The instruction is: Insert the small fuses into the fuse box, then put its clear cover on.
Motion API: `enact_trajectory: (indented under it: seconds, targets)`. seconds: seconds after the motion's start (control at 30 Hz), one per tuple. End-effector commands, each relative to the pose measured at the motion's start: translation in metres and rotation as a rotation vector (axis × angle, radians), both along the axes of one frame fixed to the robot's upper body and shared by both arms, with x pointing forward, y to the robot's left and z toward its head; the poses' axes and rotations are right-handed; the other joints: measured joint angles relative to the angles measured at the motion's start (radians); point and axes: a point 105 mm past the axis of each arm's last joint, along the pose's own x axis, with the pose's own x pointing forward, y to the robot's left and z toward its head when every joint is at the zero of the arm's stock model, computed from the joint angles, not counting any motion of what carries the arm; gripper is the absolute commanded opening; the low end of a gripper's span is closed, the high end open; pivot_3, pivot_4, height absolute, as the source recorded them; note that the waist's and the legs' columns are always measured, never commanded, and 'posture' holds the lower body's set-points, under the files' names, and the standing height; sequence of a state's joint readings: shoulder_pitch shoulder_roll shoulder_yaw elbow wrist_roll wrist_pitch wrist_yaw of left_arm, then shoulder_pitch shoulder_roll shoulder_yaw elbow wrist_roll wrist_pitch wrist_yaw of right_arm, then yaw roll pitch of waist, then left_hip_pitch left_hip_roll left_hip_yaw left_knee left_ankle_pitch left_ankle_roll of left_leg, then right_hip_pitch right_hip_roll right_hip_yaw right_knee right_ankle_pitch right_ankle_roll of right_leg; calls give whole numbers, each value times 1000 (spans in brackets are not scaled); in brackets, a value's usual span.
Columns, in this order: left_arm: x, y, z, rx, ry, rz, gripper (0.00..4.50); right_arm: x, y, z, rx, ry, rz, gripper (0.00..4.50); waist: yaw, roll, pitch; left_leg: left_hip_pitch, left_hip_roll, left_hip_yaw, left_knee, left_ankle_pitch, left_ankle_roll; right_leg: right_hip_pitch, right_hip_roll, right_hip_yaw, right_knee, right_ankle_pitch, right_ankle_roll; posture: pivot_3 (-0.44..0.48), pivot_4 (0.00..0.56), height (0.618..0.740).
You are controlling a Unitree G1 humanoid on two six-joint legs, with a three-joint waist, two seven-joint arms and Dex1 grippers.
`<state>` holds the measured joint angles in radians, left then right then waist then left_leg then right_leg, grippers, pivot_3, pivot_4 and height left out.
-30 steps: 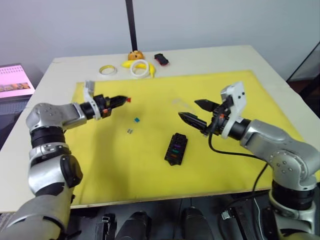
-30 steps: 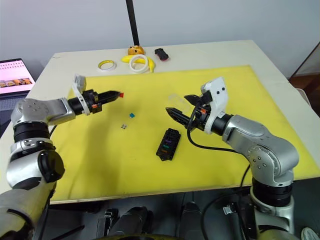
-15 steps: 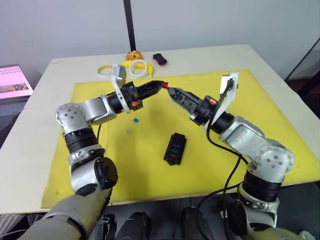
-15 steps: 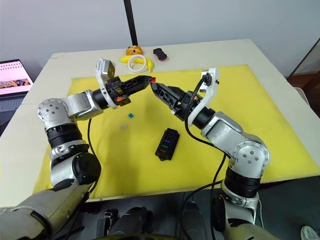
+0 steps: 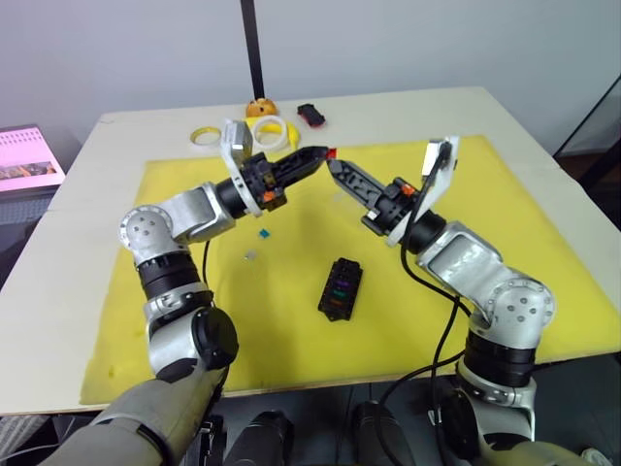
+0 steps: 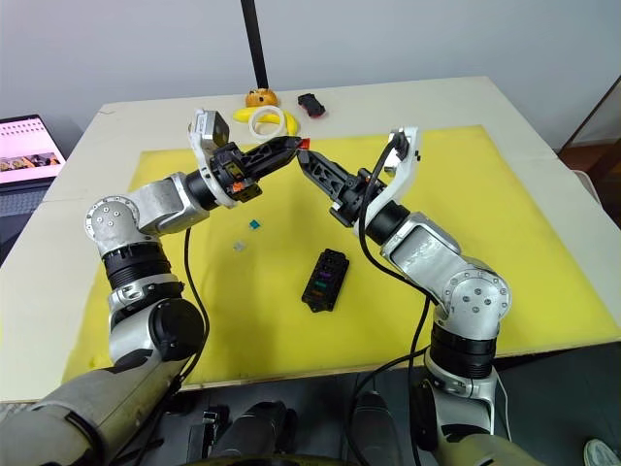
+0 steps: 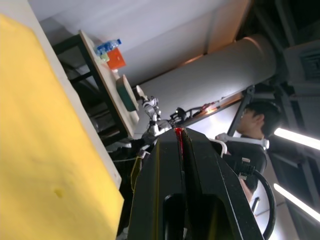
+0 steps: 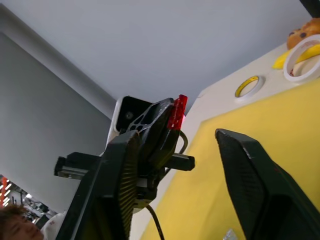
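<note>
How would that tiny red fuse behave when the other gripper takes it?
The red fuse looks stiff and probably very light. Only its tip pokes from the shut left gripper, so it could slip or twist as the open right gripper closes on it.

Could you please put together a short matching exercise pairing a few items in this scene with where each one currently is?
Things:
1. red fuse
2. teal fuse
3. fuse box
4. white tape ring

Places:
A. on the bare table beyond the yellow mat
B. pinched at the left gripper tip, held in the air
C. loose on the mat, near the left arm
D. on the mat, nearest the robot

Pairs: 1-B, 2-C, 3-D, 4-A
</note>
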<state>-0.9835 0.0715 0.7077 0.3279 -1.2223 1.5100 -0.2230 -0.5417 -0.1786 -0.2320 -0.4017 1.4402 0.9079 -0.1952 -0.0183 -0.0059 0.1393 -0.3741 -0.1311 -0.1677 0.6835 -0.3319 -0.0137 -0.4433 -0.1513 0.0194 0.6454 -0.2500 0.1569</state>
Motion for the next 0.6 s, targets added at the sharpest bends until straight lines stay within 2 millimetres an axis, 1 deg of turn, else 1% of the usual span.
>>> enact_trajectory:
  seconds: [0.03,0.27,0.4,0.6]
  targets:
    - [-4,0,8,-28,-35,-12,0,-5,1,12,25,-38,18,2797,-1,0,0,0,0,0,0,0,0,0,0,0,0,0,0,0,150,740]
    - [-5,-8,11,-38,-34,-27,0,-5,2,14,24,-38,15,2797,0,0,0,0,0,0,0,0,0,0,0,0,0,0,0,0,150,740]
    - [-2,-10,12,-58,2,-24,0,-5,2,16,25,-46,17,2797,1,0,0,0,0,0,0,0,0,0,0,0,0,0,0,0,150,740]
    - [-6,-13,12,-53,4,-28,0,-5,0,19,42,-54,13,2797,0,0,0,0,0,0,0,0,0,0,0,0,0,0,0,0,150,740]
